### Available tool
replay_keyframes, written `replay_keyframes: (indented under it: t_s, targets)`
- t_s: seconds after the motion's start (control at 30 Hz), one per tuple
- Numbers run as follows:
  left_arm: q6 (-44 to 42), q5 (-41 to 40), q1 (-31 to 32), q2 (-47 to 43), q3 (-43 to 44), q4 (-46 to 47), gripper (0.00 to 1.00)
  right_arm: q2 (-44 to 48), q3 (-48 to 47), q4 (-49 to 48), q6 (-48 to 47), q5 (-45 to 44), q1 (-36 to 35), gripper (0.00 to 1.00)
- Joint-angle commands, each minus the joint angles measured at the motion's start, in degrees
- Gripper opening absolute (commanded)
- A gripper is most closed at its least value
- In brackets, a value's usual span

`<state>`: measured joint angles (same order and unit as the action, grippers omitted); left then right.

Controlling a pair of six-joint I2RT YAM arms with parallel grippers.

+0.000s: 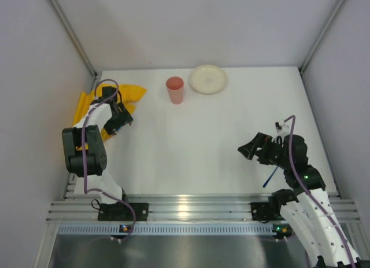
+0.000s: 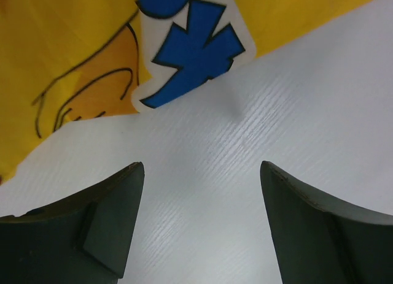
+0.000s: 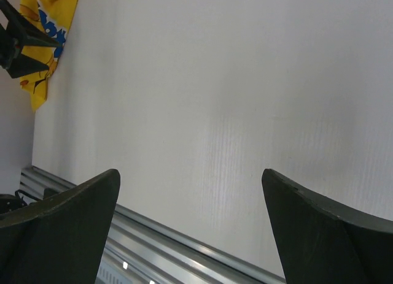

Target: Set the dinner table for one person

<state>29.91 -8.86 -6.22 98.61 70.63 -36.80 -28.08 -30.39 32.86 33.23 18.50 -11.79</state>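
The dinner table [image 1: 196, 146] is a plain white top. A crumpled yellow cartoon-printed placemat [image 1: 132, 93] lies at its far left corner. My left gripper [image 1: 122, 122] hangs low at the cloth's near edge. In the left wrist view it [image 2: 202, 173] is open over bare table, with the placemat [image 2: 80, 63] just ahead of the fingertips and nothing between them. A pink cup [image 1: 175, 90] stands upright at the back centre, and a cream plate [image 1: 208, 79] lies to its right. My right gripper [image 1: 247, 149] is open and empty near the front right [image 3: 190, 180].
A thin blue stick-like thing [image 1: 270, 176] lies on the table, partly hidden under my right arm. Aluminium rails [image 1: 191, 207] run along the near edge. Grey walls close in the table on the left, back and right.
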Motion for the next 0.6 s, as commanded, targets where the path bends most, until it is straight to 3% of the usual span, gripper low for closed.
replay_keyframes:
  t_s: [0.0, 0.57]
  targets:
    - [-0.6, 2.7, 2.5, 1.4, -0.8, -0.7, 0.82, 0.1, -0.9, 0.0, 0.2, 0.8, -0.3, 1.0]
    - [-1.0, -7.1, 2.4, 24.0, 23.2, -5.9, 0.89, -1.2, -1.2, 0.7, -0.3, -2.9, -0.2, 1.0]
